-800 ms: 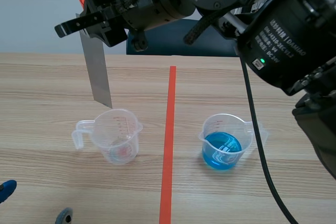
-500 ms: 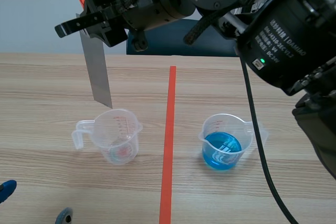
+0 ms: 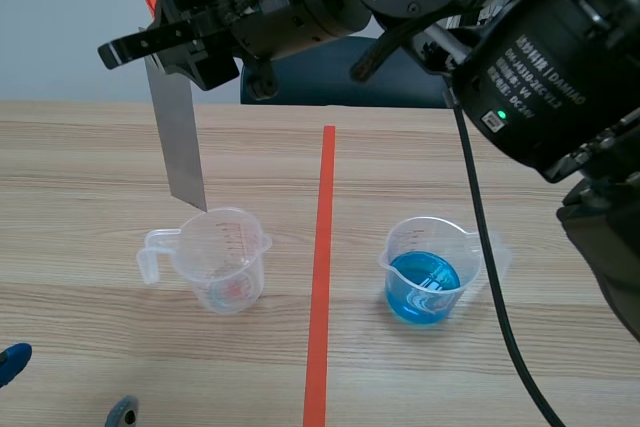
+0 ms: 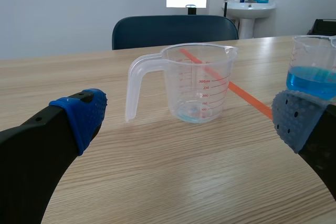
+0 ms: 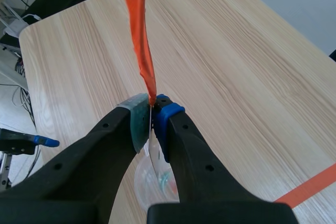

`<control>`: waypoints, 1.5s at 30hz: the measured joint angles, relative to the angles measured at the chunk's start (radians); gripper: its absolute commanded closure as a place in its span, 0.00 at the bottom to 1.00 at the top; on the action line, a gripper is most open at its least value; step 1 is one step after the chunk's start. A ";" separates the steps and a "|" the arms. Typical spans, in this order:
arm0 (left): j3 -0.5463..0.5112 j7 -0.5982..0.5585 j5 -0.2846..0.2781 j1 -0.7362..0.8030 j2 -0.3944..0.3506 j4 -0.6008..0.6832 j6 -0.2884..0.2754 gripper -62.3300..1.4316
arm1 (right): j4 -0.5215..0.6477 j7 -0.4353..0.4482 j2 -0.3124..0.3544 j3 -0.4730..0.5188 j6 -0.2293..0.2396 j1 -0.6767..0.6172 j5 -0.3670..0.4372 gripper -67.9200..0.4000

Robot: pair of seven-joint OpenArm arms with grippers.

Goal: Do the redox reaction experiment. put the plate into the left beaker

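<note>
my right gripper is up high, far left over the table, reached across from the right. fingers pinching the top of the plate, pads squeezed on it in the right wrist view. the plate is a thin grey metal strip that hangs down nearly upright. its lower end is just above the far left rim of the left beaker, not inside it. an orange strip sticks up from between my fingers. the left beaker is clear, handle to the left, with only a faint tint at the bottom. my left gripper is low at the near left, fingers spread wide, holding nothing, the left beaker ahead of it. the right beaker holds blue liquid, right of the tape line, well apart from the left one. a blue chair is at the far side.
</note>
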 measured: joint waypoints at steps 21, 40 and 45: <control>0.000 0.000 0.000 0.000 0.000 0.000 0.000 0.00 | 0.000 0.005 0.000 0.000 0.004 0.000 0.019 0.98; 0.000 0.000 0.000 0.000 0.000 0.000 0.000 0.00 | 0.000 0.191 0.080 0.000 0.092 -0.097 -0.035 0.98; 0.000 0.000 0.000 0.000 0.000 0.000 0.000 0.00 | 0.000 0.195 0.088 0.000 0.154 -0.162 -0.057 0.98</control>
